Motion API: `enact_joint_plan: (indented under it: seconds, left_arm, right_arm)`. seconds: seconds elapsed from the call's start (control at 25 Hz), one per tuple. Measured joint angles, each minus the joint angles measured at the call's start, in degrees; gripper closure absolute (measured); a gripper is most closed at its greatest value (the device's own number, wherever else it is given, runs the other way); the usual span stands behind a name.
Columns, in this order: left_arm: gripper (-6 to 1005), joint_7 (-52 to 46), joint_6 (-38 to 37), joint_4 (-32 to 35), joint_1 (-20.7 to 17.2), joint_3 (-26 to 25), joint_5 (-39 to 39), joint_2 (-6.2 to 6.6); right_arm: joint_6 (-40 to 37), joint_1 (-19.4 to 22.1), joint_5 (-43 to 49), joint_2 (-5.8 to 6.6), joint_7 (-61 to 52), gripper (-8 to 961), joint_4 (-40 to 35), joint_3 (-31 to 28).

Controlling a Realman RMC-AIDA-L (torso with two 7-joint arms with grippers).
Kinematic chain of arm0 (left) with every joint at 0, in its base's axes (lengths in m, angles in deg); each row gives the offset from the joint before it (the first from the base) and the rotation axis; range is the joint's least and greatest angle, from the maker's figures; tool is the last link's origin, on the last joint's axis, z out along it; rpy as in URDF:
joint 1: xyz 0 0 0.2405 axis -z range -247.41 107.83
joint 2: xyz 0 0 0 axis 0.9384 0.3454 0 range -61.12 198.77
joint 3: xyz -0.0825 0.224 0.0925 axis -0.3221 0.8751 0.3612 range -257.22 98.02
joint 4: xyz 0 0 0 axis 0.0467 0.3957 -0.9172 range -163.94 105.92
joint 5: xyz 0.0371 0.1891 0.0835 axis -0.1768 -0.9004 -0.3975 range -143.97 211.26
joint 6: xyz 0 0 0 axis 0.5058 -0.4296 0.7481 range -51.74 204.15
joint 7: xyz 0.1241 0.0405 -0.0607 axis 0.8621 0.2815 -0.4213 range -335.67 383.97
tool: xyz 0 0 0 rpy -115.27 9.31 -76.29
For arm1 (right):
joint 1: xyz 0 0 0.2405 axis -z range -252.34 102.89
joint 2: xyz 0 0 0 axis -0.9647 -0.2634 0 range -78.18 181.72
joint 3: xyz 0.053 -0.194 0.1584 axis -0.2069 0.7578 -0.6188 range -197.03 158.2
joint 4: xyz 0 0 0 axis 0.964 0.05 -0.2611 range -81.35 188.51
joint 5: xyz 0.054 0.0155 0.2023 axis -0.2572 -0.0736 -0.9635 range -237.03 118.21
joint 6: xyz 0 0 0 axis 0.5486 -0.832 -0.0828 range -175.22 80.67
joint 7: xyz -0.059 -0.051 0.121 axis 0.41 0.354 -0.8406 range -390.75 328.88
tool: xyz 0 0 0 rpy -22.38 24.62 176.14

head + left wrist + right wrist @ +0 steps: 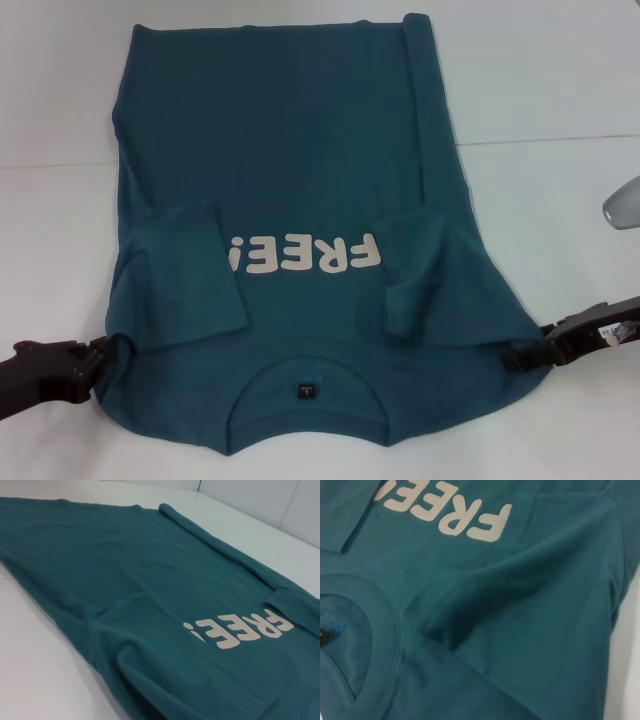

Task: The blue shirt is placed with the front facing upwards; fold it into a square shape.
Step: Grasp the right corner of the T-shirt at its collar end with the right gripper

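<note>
Teal cotton of the blue shirt (300, 190) is spread front-up on the white table (560, 90), collar nearest the robot. Left gripper (100, 358) and right gripper (528, 352) are set at its shoulders; finger state cannot be told. Shoulders are best lifted evenly, together.

The desk (560, 80) is white, with a thin seam line running across it toward the far side. The shirt (290, 130) lies flat on it, front up, collar at the near edge and hem at the far end. Both sleeves are folded inward onto the chest, either side of the off-white "FREE!" lettering (305, 255). The right side edge of the shirt is rolled over into a narrow band along its length.
</note>
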Motion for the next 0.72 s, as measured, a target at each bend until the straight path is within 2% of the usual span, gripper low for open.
enact_joint_plan:
  seconds: [0.16, 0.36, 0.48, 0.72]
  left_arm:
    - [968, 0.0, 0.0, 0.0, 0.0, 0.0, 0.0, 0.00]
    - [968, 0.1, 0.0, 0.0, -0.1, 0.0, 0.0, 0.00]
    - [968, 0.1, 0.0, 0.0, -0.1, 0.0, 0.0, 0.00]
    - [968, 0.1, 0.0, 0.0, -0.1, 0.0, 0.0, 0.00]
  right_arm:
    - [0.0, -0.1, 0.0, 0.02, 0.0, 71, 0.1, 0.0]
    - [0.0, -0.1, 0.0, 0.09, -0.2, 235, 0.1, 0.0]
    - [0.1, -0.1, 0.1, 0.09, -0.2, 466, 0.0, 0.0]
    - [1.1, -0.2, 1.5, 0.07, -0.3, 676, -0.2, 0.3]
